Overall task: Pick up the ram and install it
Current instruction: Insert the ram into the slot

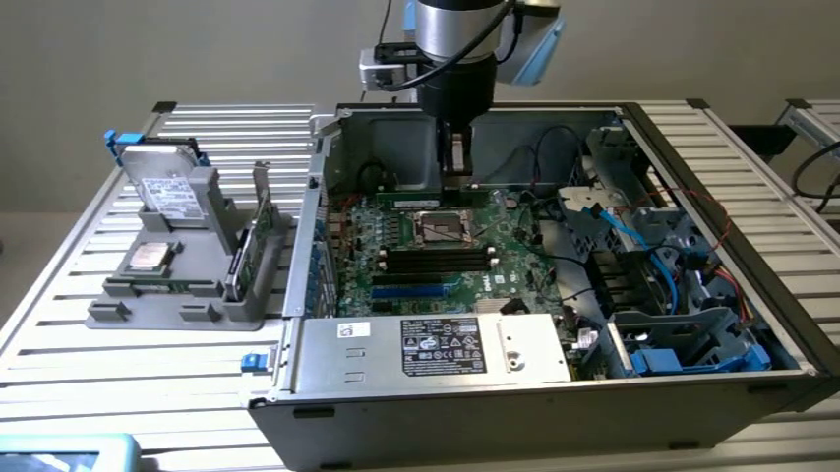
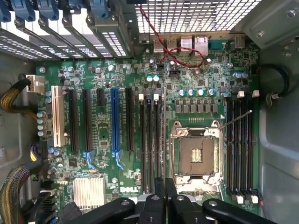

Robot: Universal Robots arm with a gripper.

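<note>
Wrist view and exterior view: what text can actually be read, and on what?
"DELL": white print on the motherboard, near its silver heatsink.
Label on the power supply: print too small to read.
Sticker on the hard drive: too small to read.

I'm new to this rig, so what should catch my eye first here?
The open computer case sits in the middle, its green motherboard exposed. The arm's hand hangs inside it, near the empty CPU socket. On the exterior view's left, a grey holder carries a hard drive.

Black pincer (image 2: 165, 198), grey-blue arm (image 1: 453, 25)
</note>
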